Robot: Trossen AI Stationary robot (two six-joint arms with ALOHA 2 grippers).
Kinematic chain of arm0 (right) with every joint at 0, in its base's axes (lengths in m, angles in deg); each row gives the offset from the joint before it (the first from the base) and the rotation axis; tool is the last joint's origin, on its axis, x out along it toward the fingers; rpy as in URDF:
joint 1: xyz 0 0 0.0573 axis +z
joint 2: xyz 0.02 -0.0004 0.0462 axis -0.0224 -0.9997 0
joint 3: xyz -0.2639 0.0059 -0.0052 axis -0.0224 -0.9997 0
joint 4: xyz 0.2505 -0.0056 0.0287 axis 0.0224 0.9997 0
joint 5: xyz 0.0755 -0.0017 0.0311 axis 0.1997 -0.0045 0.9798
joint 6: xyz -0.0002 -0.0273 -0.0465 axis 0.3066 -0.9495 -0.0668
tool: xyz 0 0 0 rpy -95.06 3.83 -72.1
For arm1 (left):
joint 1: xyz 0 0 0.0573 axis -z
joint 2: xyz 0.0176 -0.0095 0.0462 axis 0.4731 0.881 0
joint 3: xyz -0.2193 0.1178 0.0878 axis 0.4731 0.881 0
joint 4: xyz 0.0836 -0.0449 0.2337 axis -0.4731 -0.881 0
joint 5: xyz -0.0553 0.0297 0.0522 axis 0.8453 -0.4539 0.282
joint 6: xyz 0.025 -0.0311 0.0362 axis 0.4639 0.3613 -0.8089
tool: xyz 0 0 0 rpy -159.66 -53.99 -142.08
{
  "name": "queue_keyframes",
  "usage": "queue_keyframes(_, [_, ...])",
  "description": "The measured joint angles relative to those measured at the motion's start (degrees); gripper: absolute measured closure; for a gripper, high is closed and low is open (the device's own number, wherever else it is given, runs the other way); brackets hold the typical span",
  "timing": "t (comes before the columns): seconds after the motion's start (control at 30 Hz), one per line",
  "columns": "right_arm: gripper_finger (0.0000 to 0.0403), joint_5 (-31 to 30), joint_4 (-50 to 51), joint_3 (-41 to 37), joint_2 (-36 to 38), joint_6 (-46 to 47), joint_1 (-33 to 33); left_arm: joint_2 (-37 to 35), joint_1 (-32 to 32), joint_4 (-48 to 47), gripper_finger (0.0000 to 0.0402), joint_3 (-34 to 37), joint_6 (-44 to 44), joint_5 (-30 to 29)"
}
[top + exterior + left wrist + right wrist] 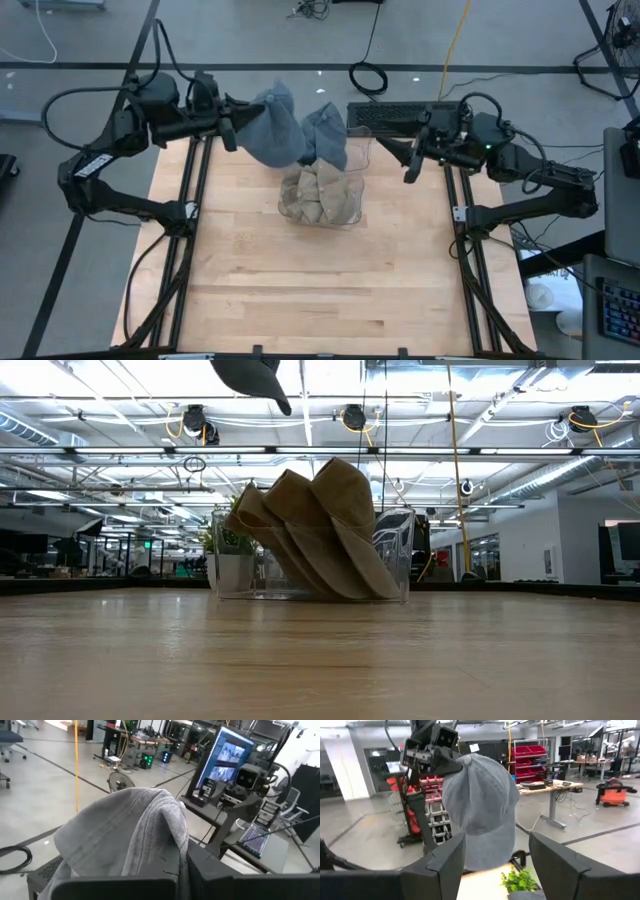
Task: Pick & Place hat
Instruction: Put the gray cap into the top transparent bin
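Care is needed: left gripper, closed on the grey hat, holds it high while right gripper waits open and empty well above the level of the clear bin, so lower it slowly.

Both arms are dark, near black, built of rounded joint housings and slim links. Black cables loop from each shoulder. The left arm carries a white label on its link. The right arm shows a small green light.
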Motion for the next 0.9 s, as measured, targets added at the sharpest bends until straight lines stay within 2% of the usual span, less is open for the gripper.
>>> queue_keyframes(0.17, [0.0196, -2.15, 1.94, 0.0, 2.94, -0.74, 0.02, 1.93, -0.34, 2.17, 0.0401, -0.02, -0.16, -4.03])
queue_keyframes(0.53, [0.0196, -3.24, 1.96, 0.0, 8.43, -4.92, 0.0, 8.4, -3.37, 13.03, 0.0401, -0.02, 0.21, -3.95])
queue_keyframes(0.9, [0.0197, -7.45, 5.86, 0.0, 11.23, -8.31, 0.0, 15.45, -4.83, 19.75, 0.0401, 0.0, 0.16, -4.34])
